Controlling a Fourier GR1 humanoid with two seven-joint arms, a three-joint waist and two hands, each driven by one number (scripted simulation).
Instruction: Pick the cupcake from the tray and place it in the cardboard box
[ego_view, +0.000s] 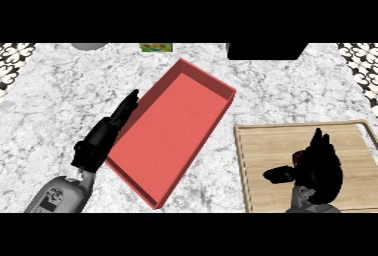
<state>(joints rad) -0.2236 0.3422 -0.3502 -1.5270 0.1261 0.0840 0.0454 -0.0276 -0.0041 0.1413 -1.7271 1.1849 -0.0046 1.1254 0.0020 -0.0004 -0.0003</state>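
Right hand (323, 167) over the wooden tray (258, 150), fingers curled about a dark reddish object, apparently the cupcake (297, 158), mostly hidden. Left hand (111, 131), fingers straight, lies along the red box's (173, 130) left wall on the marble counter (66, 95).

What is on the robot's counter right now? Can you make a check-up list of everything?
Surface: marble counter, patterned tiles at both sides.
Job's things: wooden tray at right; red box, open and with nothing in it, at centre; cupcake mostly hidden by the right hand.
Clutter: green item, grey object, black object at the far edge.
Hands: left hand open beside the box; right hand fingers curled at the cupcake.
Cables: nothing seen.
Surroundings: nothing seen.
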